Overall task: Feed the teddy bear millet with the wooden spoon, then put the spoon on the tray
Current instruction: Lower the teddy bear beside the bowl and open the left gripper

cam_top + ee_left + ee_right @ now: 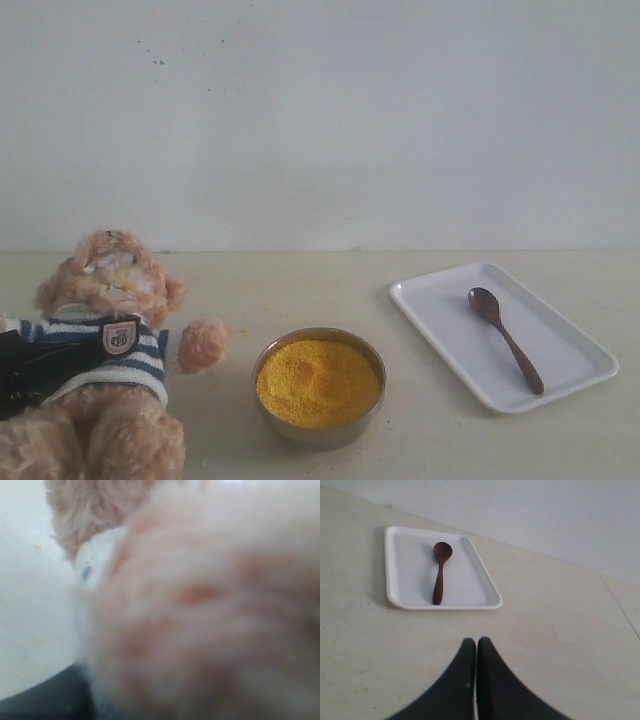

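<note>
Right gripper [476,641] closed, bare table [555,615] between it and the tray [445,607] rim; spoon [439,577] lies inside. Left gripper [35,365]: holding the bear [200,605].

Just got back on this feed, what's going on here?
The spoon lies alone on the tray. The right gripper hangs shut and empty over the table, short of it. The bear sits left of the millet. The left wrist view is mostly blurred fur up close. The left gripper is a dark shape at the bear's side, holding it.
</note>
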You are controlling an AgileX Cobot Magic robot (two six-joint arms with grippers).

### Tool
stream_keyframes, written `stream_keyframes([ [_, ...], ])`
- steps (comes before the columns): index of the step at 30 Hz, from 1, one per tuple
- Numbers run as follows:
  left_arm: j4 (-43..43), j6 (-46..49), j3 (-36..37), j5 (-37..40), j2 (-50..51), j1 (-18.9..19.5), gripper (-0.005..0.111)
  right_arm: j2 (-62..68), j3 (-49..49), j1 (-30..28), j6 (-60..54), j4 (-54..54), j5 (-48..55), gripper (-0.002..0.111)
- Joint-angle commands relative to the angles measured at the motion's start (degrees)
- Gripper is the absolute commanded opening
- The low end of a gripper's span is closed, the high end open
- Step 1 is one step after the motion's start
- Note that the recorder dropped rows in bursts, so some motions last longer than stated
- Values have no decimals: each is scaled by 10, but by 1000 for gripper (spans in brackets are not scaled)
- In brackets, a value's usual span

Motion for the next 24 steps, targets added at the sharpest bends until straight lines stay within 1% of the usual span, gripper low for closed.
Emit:
stream_keyframes([
  [1,-45,52,-1,-2,-3,1,4,-3,0,-3,10,5,-17,0],
  [4,-55,79,-2,3,-2,1,4,-3,0,-3,11,5,-17,0],
  [6,-45,79,-14,35,-2,0,4,-3,0,-3,11,5,-17,0],
  [7,-20,79,-29,65,-2,0,4,-3,0,-3,11,5,-17,0],
  [8,-4,79,-43,77,-2,0,4,-3,0,-3,11,5,-17,0],
  [10,11,79,-71,84,-2,0,4,-3,0,-3,11,5,-17,0],
  [13,63,79,-104,91,13,0,4,-3,0,-3,11,5,-17,0],
  [15,77,76,-116,91,48,0,4,-3,0,-3,11,5,-17,0],
  [18,67,61,-126,90,81,0,4,-3,0,-3,11,5,-17,0],
  [20,68,60,-135,77,103,0,4,-3,0,-3,11,5,-17,0],
  [22,74,60,-137,48,121,0,4,-3,0,-3,11,5,-17,0],
  [24,85,60,-140,41,129,0,4,-3,0,-3,11,5,-17,0],
])
